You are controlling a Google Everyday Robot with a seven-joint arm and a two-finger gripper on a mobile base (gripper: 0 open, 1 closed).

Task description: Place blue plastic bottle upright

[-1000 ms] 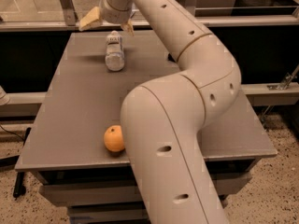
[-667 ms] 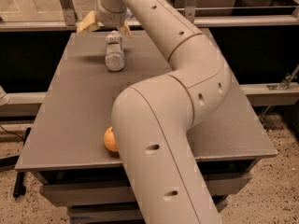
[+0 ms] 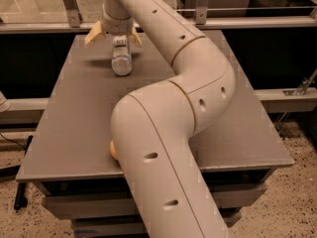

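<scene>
a: any containers on the desk (image 3: 74, 113)?

b: just one, the blue plastic bottle (image 3: 121, 61). it lies on its side near the far edge, a bit left of the middle, with its length running from the far edge toward the near one. i can't tell whether there is anything inside it.

a: and the gripper (image 3: 113, 35)?

b: it hangs over the far end of the bottle. its two tan fingers (image 3: 93, 33) are spread wide apart, one on each side. the left one stands well clear of the bottle and the right one is close beside it. nothing is clamped between them.

a: what is hard to make out?

b: the far end of the bottle sits right under the gripper, so i can't say for sure which end carries the cap. the orange (image 3: 113, 150) near the near edge is almost wholly hidden behind the arm (image 3: 198, 83). only a thin sliver peeks out on the arm's left side. the arm itself is cut off at the bottom and runs out of view at the top, past the gripper's wrist.

a: materials and shapes?

b: the bottle is pale and see-through, a ribbed cylinder with a rounded end toward the near edge. the desk top is a flat, matte grey-brown slab with squared corners. the arm is smooth cream casing in thick tubes, bent in an s, with small dark holes along it. the floor (image 3: 297, 212) beside the desk is speckled.
</scene>
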